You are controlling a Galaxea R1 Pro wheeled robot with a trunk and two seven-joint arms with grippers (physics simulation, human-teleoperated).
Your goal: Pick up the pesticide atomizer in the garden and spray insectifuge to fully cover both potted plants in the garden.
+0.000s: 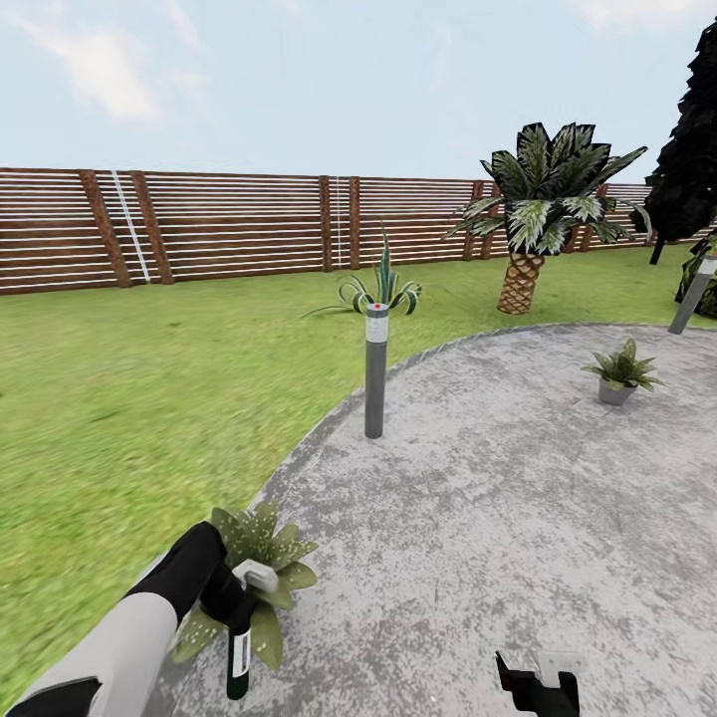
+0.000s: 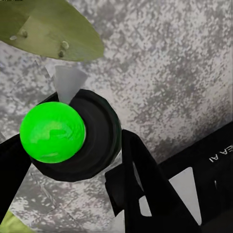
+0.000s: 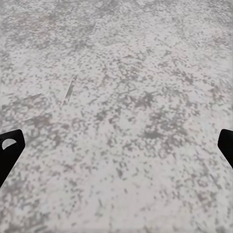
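Note:
My left gripper point(image 1: 231, 597) is shut on the pesticide atomizer point(image 1: 239, 657), a slim dark green bottle hanging down with its whitish nozzle point(image 1: 257, 575) on top. It hangs just in front of one potted plant point(image 1: 261, 546) at the patio's edge, partly hiding it. In the left wrist view the atomizer point(image 2: 92, 141) appears end-on between the black fingers point(image 2: 141, 174), with a bright green ball on it and a leaf point(image 2: 48, 29) beyond. The other potted plant point(image 1: 622, 370) stands far right on the patio. My right gripper point(image 1: 538, 687) is low over bare paving, open point(image 3: 116, 145).
A grey bollard light point(image 1: 374, 368) stands at the patio point(image 1: 498, 498) rim ahead, a second one point(image 1: 694, 289) at far right. Behind it grow a spiky potless plant point(image 1: 383, 289) and a palm-like plant point(image 1: 533, 209). Lawn point(image 1: 119, 398) lies to the left, with the slat fence point(image 1: 219, 224) behind.

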